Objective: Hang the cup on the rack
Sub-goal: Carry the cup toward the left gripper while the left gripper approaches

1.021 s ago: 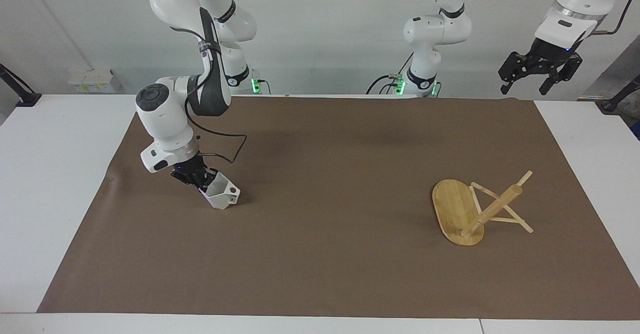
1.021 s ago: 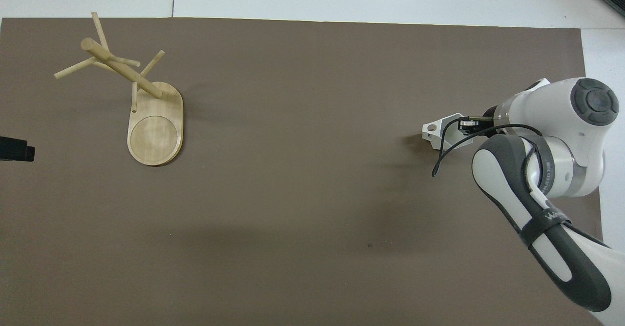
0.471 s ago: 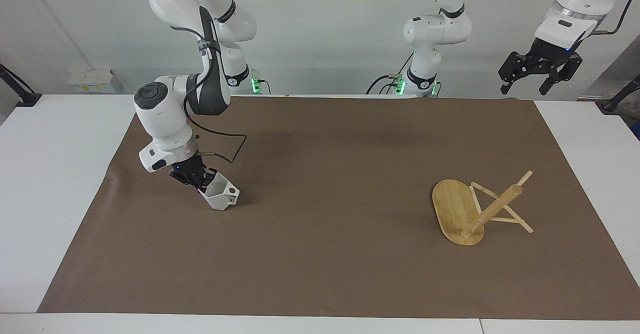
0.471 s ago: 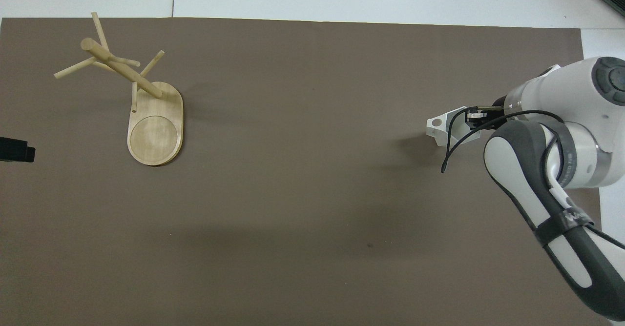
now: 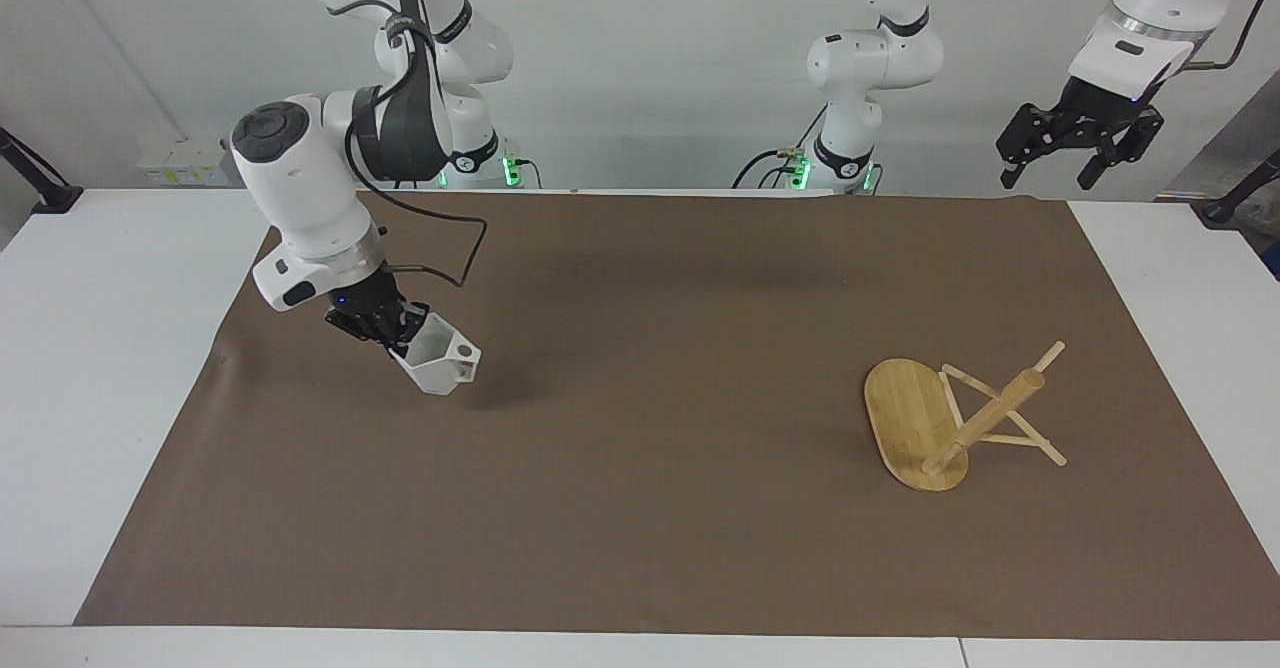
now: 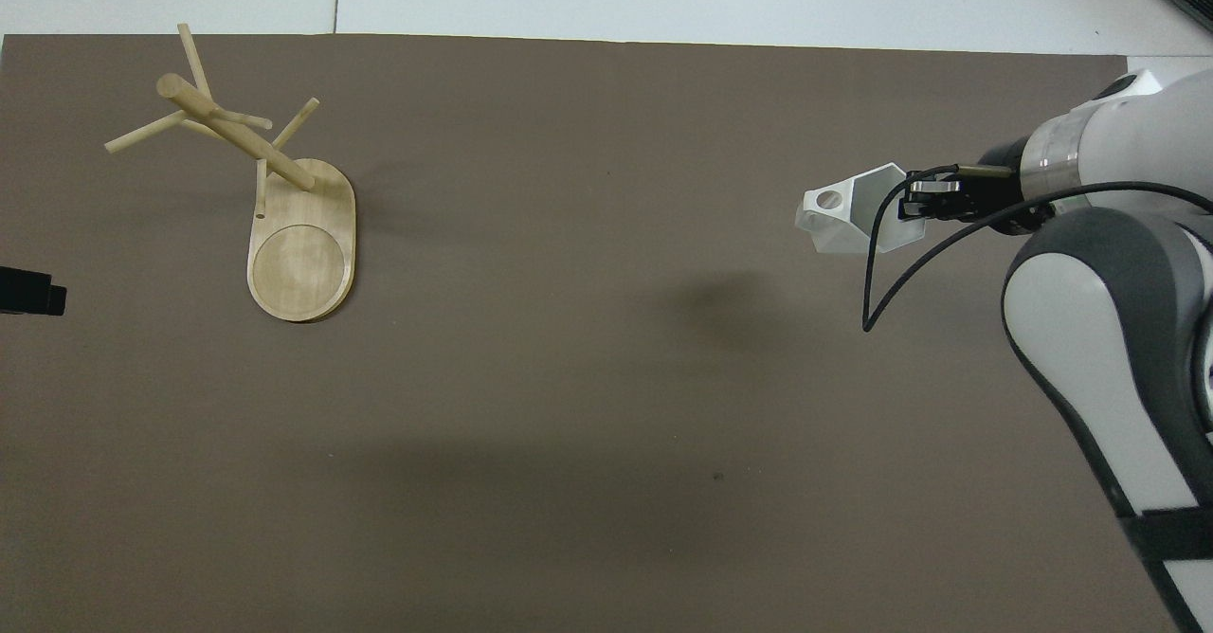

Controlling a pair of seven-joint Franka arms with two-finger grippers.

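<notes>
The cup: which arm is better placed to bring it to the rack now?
The right. Its end effector already holds the cup by the rim, lifted above the mat. The left end effector waits high, open, and the rack stands upright.

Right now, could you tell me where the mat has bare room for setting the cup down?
The brown mat is bare between the rack and the cup in the right gripper. Only the rack's spot is taken.
</notes>
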